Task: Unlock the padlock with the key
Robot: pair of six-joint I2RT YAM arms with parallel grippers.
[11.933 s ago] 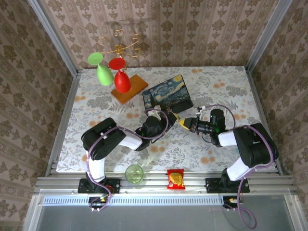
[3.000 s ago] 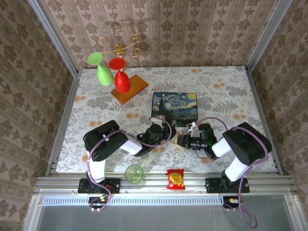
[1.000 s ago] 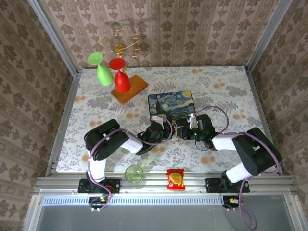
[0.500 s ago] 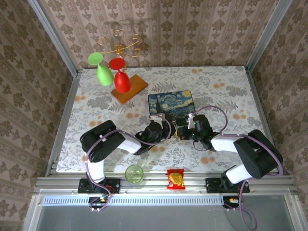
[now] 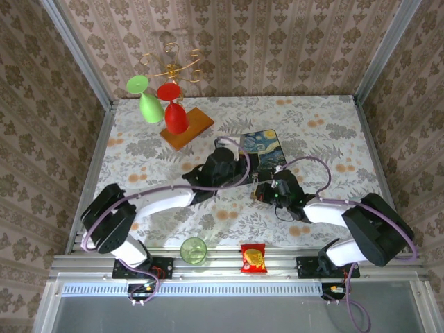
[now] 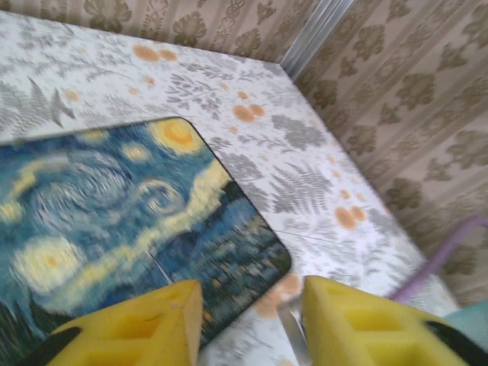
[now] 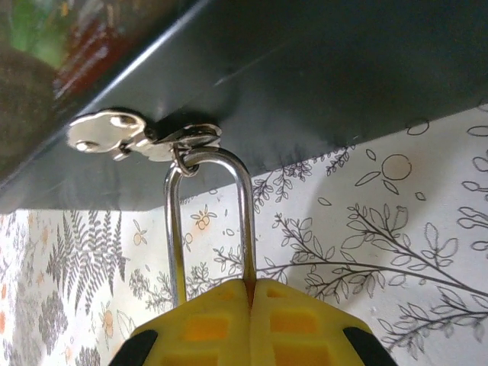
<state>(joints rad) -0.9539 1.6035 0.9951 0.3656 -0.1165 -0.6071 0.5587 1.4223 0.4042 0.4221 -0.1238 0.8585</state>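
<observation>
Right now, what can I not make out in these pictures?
Padlock body: right wrist view, hidden behind the shut right gripper; its shackle sticks out.
Key: top view, too small to tell between the arms.
Grey sliver between the fingers of the left gripper: left wrist view, cut off by the bottom edge.
Box lid: left wrist view, blurred.
</observation>
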